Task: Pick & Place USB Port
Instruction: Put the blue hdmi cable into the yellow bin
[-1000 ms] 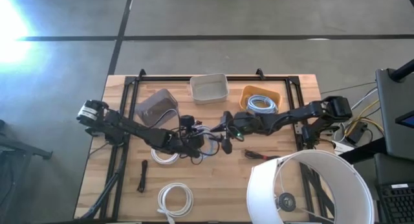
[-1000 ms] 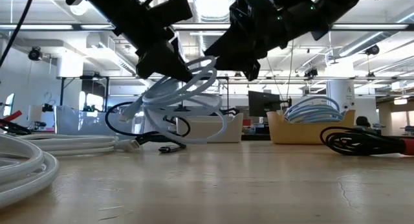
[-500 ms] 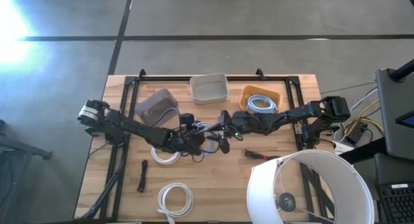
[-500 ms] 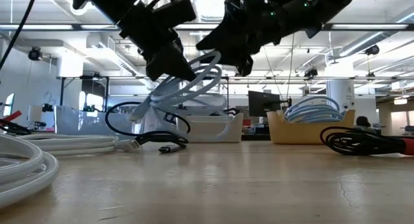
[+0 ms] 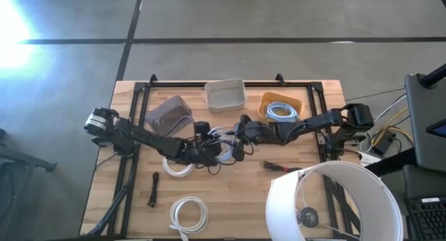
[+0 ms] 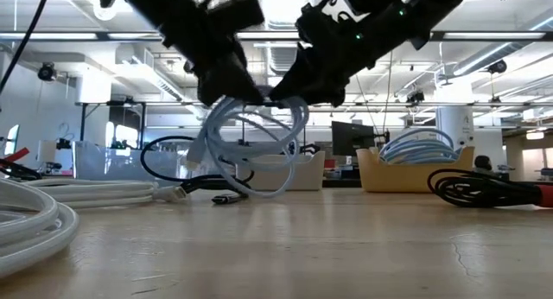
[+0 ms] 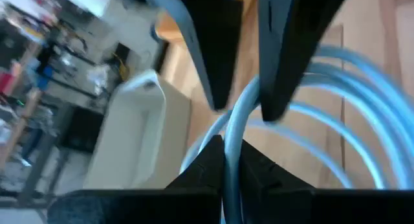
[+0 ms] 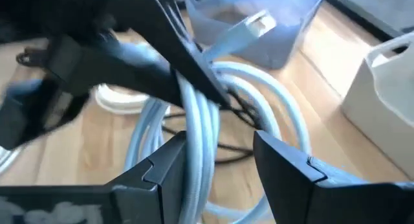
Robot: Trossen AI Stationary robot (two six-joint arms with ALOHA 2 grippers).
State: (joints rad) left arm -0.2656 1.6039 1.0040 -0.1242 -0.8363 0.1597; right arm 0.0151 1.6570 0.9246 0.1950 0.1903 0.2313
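Mid-frame, above the table: left gripper (image 6: 226, 74) clamped on the pale-blue cable (image 6: 255, 143), right gripper (image 6: 311, 79) moved in since a second ago, fingers apart astride the coil — handover looks imminent, bins (image 5: 225, 95) behind.

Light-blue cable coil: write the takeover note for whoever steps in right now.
Left gripper: shut on the light-blue cable coil, holding it in the air above mid-table.
Right gripper: open, its fingers either side of the coil's strands, not clamped.
Bins: the yellow bin already holds a similar blue coil; the white bin looks empty; the grey bin lies tilted by the left arm.
Other cables on the table: white coil, black cable.
Done: coil picked up.
Left: probably hand it over to the right gripper, then place it in a bin.
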